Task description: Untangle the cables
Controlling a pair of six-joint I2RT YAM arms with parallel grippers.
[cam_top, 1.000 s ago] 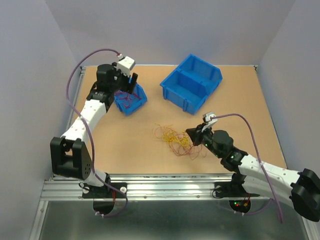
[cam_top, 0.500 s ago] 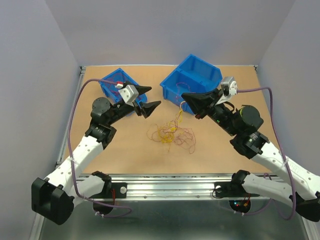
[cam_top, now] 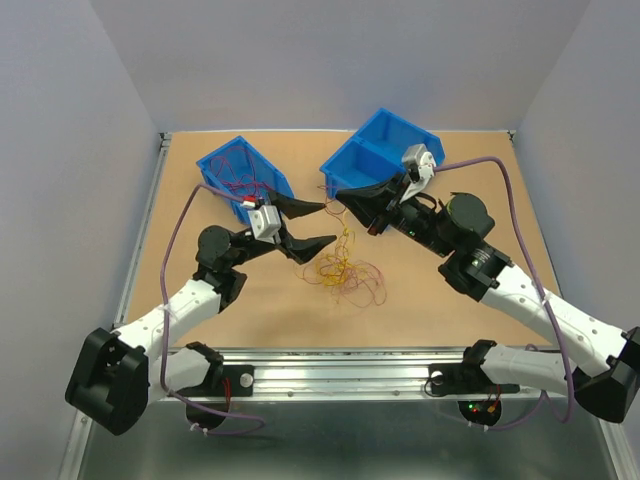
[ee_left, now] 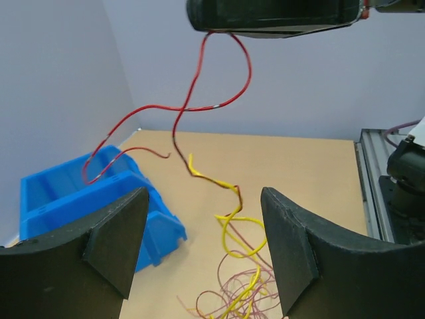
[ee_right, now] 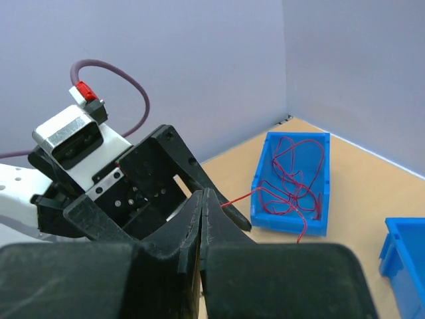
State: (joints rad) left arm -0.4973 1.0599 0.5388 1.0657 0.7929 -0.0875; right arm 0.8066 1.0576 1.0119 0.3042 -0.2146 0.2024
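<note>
Right end effector [cam_top: 336, 196] is clamped shut on a red cable [ee_left: 186, 109], holding it up above the tangle of cables [cam_top: 345, 275], which lies on the tabletop [cam_top: 450, 320] just below. Left end effector [cam_top: 328, 222] gapes wide and empty right beside it, the hanging strand in front of its fingers.

A robotics lab cell: plain grey walls [cam_top: 60, 150] box in a brown tabletop [cam_top: 280, 312], aluminium rail [cam_top: 330, 373], two robot arms [cam_top: 520, 300], blue parts bins [cam_top: 395, 130].
</note>
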